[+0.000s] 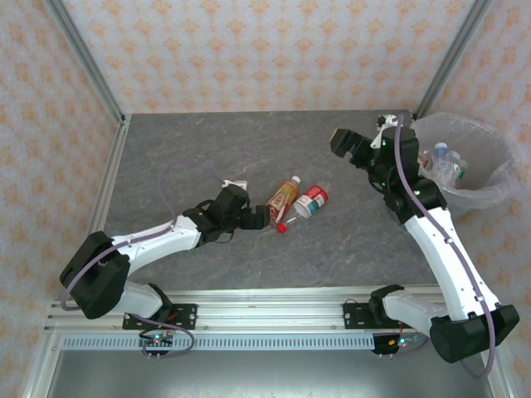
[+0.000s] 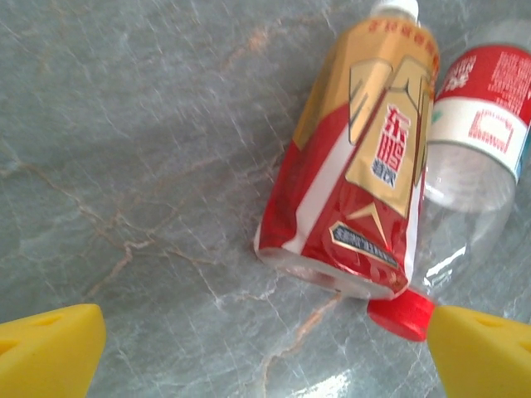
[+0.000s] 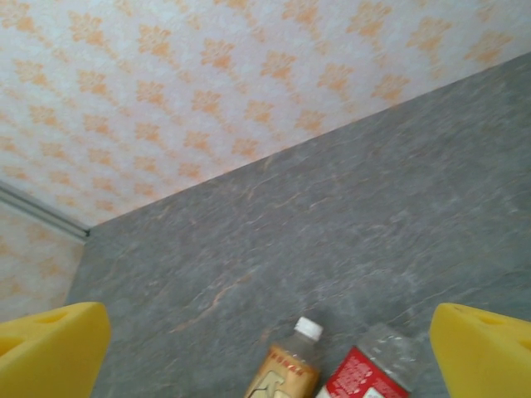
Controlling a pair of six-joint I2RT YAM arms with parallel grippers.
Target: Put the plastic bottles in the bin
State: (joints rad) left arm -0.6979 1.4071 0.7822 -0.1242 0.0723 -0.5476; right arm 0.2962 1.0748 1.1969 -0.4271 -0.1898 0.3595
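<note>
Two plastic bottles lie side by side mid-table. One has a gold-and-red label and a white cap (image 1: 284, 196) (image 2: 365, 157) (image 3: 286, 375). The other is clear with a red label (image 1: 311, 200) (image 2: 485, 116) (image 3: 362, 377), and its red cap (image 1: 282, 226) (image 2: 401, 313) points toward the near edge. My left gripper (image 1: 259, 217) (image 2: 265, 356) is open just left of them, low over the table, with the gold bottle's base ahead of its yellow fingers (image 2: 50, 352). My right gripper (image 1: 340, 141) (image 3: 265, 356) hangs open and empty left of the bin (image 1: 491, 192). Several bottles (image 1: 444, 159) lie inside the bin.
The grey marbled tabletop (image 1: 207, 149) is bare at the back and left. Patterned walls with metal frame posts (image 1: 87, 62) close in the back and sides. The bin stands in the far right corner beside the right arm's wrist.
</note>
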